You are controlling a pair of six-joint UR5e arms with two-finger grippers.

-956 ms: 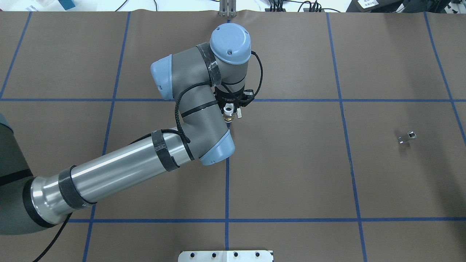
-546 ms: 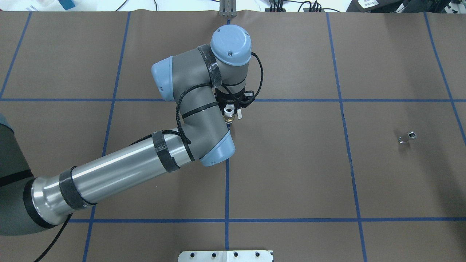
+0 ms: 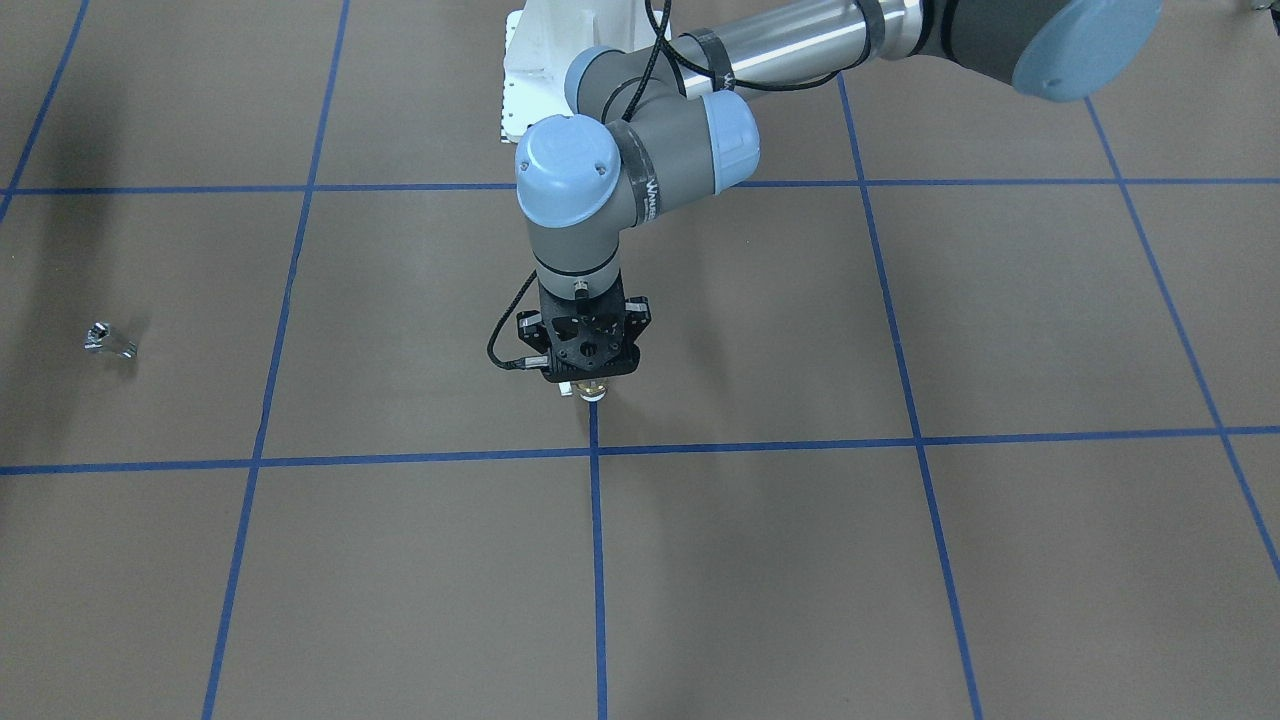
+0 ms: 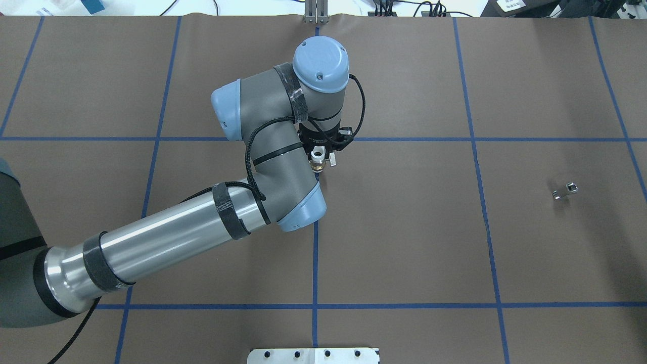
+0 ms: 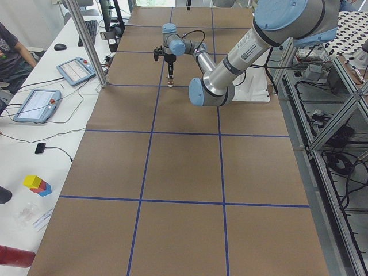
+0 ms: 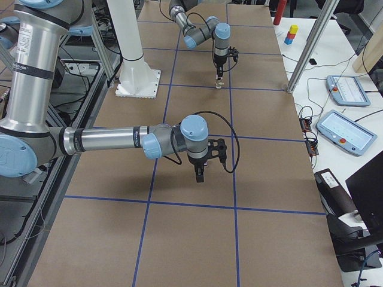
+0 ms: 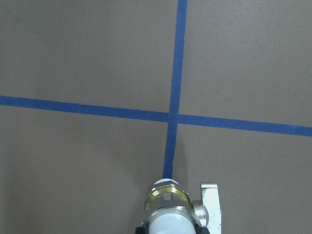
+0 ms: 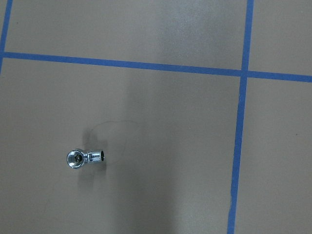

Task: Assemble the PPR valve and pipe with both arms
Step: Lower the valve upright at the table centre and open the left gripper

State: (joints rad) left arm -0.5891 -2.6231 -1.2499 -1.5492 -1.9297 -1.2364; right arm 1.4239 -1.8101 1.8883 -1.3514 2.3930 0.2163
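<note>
The near right gripper (image 6: 199,177) points straight down over the brown table (image 6: 269,179), and well beyond it the far left gripper (image 6: 218,82) hangs likewise, the PPR valve (image 6: 218,86) at its tips.

You have bare table (image 7: 87,58) all round the fingers of the left gripper (image 4: 318,156); the PPR valve (image 7: 168,204) fills their gap. The pipe (image 8: 85,157) lies well apart.

The grey-and-silver left robot arm with light blue joint caps (image 4: 167,237) has crept very slightly downward. The stubby white-and-brass PPR valve (image 4: 317,161), clamped in its black two-finger gripper (image 4: 318,152), has shifted along with it.
</note>
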